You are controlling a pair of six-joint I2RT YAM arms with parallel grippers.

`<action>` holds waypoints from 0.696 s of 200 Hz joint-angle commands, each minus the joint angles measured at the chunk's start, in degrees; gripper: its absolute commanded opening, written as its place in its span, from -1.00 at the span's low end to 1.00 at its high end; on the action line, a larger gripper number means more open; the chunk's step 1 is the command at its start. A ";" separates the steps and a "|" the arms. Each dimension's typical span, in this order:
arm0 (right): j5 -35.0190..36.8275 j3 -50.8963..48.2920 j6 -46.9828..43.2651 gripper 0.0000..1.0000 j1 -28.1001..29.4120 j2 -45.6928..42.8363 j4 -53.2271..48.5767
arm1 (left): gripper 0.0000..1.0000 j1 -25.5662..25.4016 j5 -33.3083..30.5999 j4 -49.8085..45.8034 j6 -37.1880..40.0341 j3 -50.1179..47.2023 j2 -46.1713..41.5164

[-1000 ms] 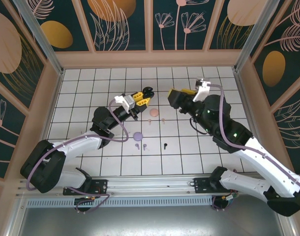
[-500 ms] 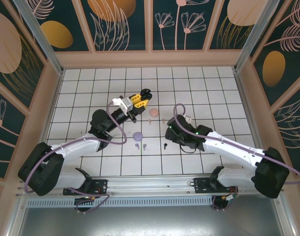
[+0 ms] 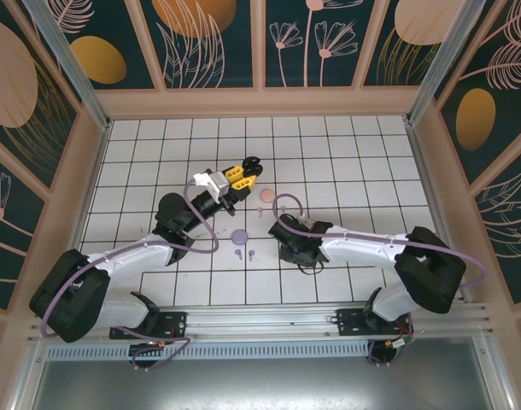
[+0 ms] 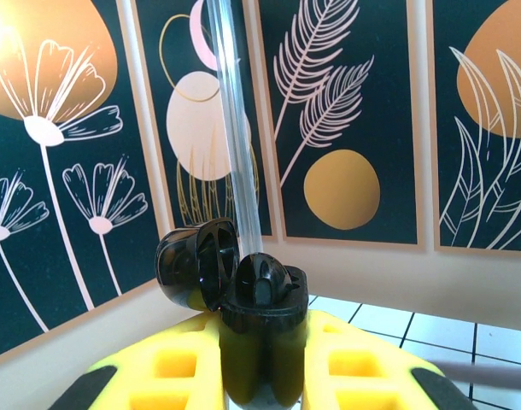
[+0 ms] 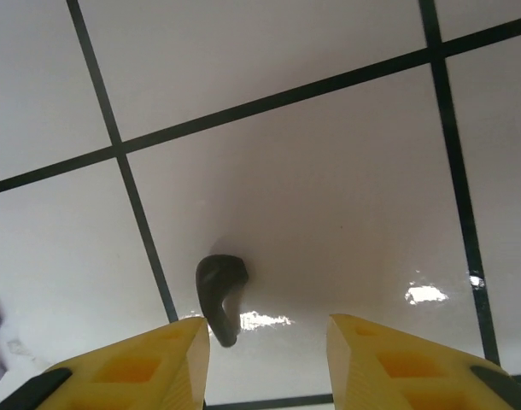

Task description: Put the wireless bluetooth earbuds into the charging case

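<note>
The left arm reaches up and across from its base with the forearm raised. Its left hand (image 4: pixel 260 363) is clenched on the black charging case (image 4: pixel 262 312), which is held clear of the bench (image 3: pixel 346 154) with its lid (image 4: pixel 195 260) swung open to one side. The right arm is folded low and stretches leftward over the front rows of tiles. Its right hand (image 5: pixel 269 333) points down with the yellow fingers (image 5: pixel 149 363) apart, grasping nothing. A black earbud (image 5: pixel 219 295) lies on a white tile just ahead of them, close to the picture-left finger; whether it touches cannot be told

In the top view the lilac case (image 3: pixel 239 237) and two lilac earbuds (image 3: pixel 251 254) lie just beside the right hand. The pink case (image 3: pixel 266 196) and pink earbuds (image 3: pixel 283 207) sit between the two hands. Bare tiles stretch away on the far and right sides, and the wooden walls (image 3: pixel 260 102) stand well apart from both hands
</note>
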 commanded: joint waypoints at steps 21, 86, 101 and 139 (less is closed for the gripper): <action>1.52 4.25 0.36 -0.22 0.51 3.70 -0.41 | -1.00 -0.43 -0.38 3.04 -0.43 -0.66 -1.35; 2.20 6.06 0.05 -0.26 0.33 7.74 -0.41 | -1.00 -0.44 -0.07 3.39 -0.08 -0.92 -1.35; 2.22 6.23 -0.27 -0.28 0.16 8.67 -0.23 | -1.00 -0.41 -0.03 3.46 0.00 -0.96 -1.37; 2.33 6.38 -0.36 -0.33 -0.15 10.13 0.50 | -1.00 -0.40 0.13 3.32 0.05 -1.18 -1.36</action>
